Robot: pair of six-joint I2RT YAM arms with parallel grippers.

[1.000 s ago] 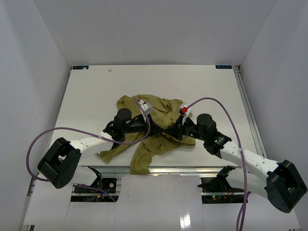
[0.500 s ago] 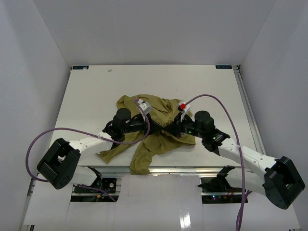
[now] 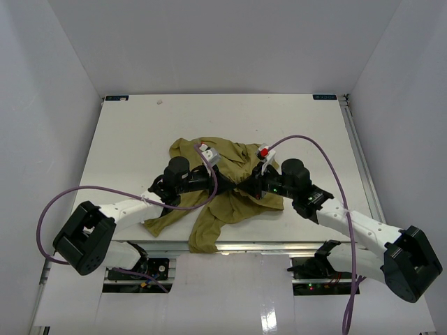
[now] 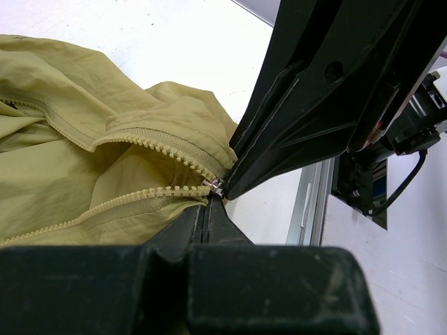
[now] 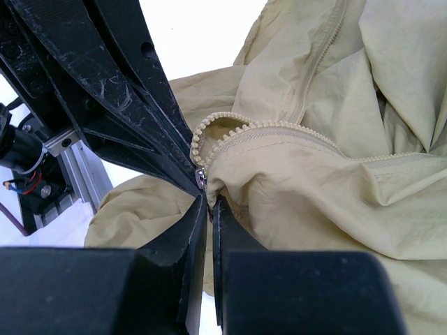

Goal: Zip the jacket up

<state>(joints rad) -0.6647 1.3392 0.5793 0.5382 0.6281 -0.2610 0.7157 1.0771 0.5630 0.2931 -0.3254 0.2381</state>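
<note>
The olive-green jacket (image 3: 234,206) lies crumpled on the white table (image 3: 140,132), near its front edge. Its zipper is open: two rows of teeth (image 4: 140,139) run apart and meet at a small metal slider (image 4: 216,185). My left gripper (image 3: 235,183) is shut, its tips (image 4: 208,201) right at the slider. My right gripper (image 3: 246,183) comes in from the opposite side and is shut on the jacket cloth (image 5: 335,181) just under the slider (image 5: 201,179). The two grippers' tips almost touch. The cloth between the right jaws (image 5: 212,202) is bunched.
A part of the jacket (image 3: 206,234) hangs over the table's front edge. A metal rail (image 4: 311,202) runs along that edge. Purple cables (image 3: 63,199) loop beside both arms. White walls enclose the table on three sides.
</note>
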